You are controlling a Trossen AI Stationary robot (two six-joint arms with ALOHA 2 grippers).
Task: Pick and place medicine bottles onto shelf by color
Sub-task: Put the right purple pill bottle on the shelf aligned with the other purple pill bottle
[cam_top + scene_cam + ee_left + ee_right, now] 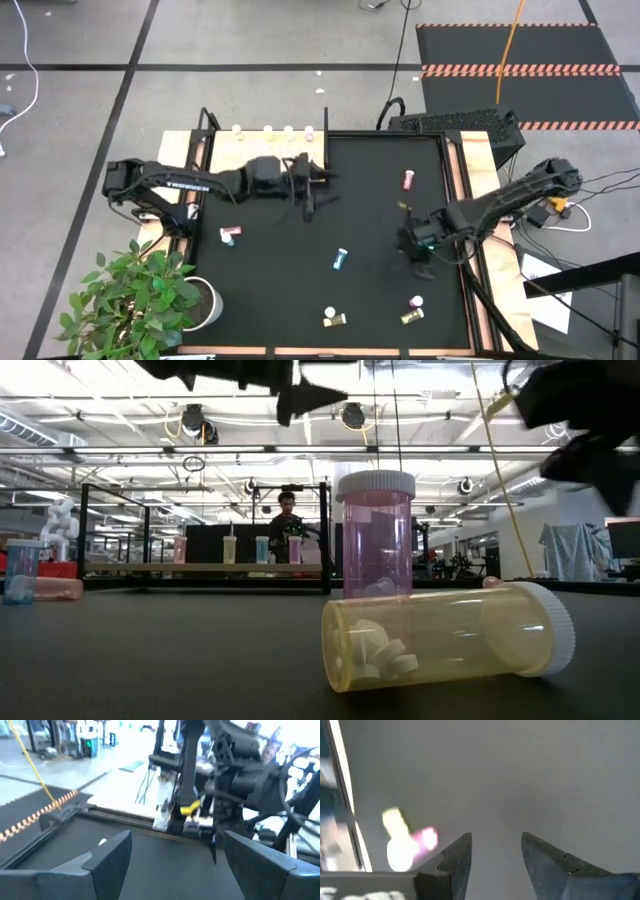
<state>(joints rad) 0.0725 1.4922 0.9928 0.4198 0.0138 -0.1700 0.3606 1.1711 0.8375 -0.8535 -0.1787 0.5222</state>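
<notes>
Several small white-capped bottles lie scattered on the black mat (300,290). A pink bottle (408,180) lies toward the far right, a light blue bottle (340,260) near the middle, and a yellow one (333,318) at the near edge. A pink bottle (375,535) stands upright behind a yellow bottle (450,635) lying on its side. Several more bottles (288,131) stand on the shelf (200,567) at the far edge. My left gripper (322,182) hovers open beside the shelf. My right gripper (495,855) hangs open over bare mat, with the pink and yellow pair (407,840) off to one side.
A potted plant (140,295) stands at the table's near left corner. A light blue bottle (20,570) and a pink one (55,588) sit near the mat's left side. A person (287,515) is in the room beyond the shelf. Cables run along the right table edge (560,205).
</notes>
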